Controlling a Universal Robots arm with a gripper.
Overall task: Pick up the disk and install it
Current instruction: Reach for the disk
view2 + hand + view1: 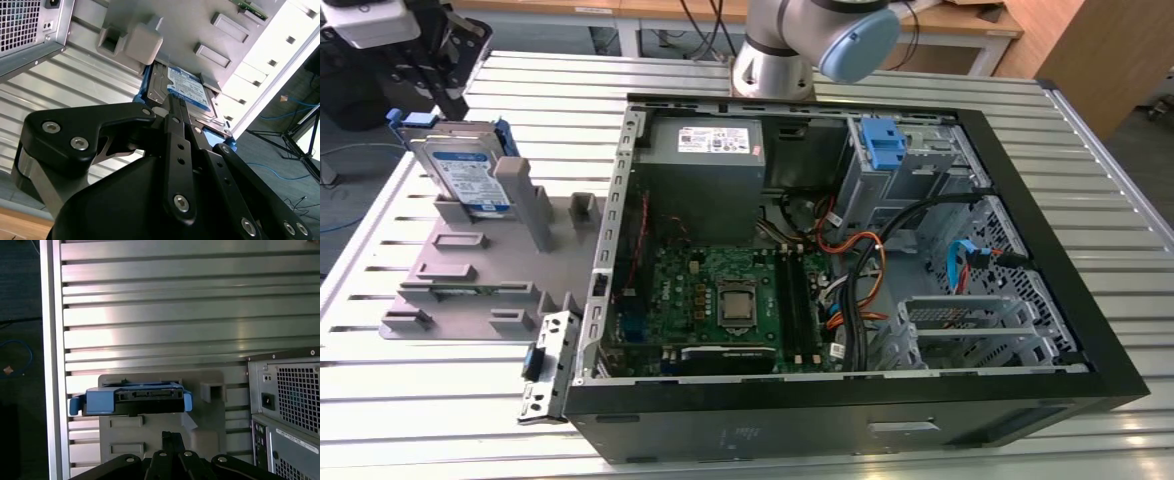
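Silver slats make up the tabletop point(720, 75) that everything sits on.

Nearest to me is my gripper point(172, 436). In the first wrist view its two black fingers point(168, 442) look pressed together, and they pinch nothing.

Just past the tips is the disk point(135, 399). It stands on its edge, leaning back, in a grey holder point(467, 270), with a small gap between it and my gripper. The first wrist view shows me the disk's thin end, with a dark plug slot between blue side rails. The second wrist view shows its flat face point(187, 90) with the blue-and-white label. The exterior view shows the disk point(464, 175) at the far end of the holder, on the exterior view's left. A thin green strip point(454, 290) also sits in a holder slot.

Beside the holder lies the open computer case point(1067, 300). Both wrist views give me its outside with vent holes. The exterior view looks down inside: a grey power box point(707, 150), a green board point(720, 300), orange and black wires point(861, 275), a blue latch point(883, 145) and a metal cage point(974, 325).

Farther back is my arm's base point(774, 60). A blue cable point(17, 357) lies on the dark floor past the tabletop's edge.
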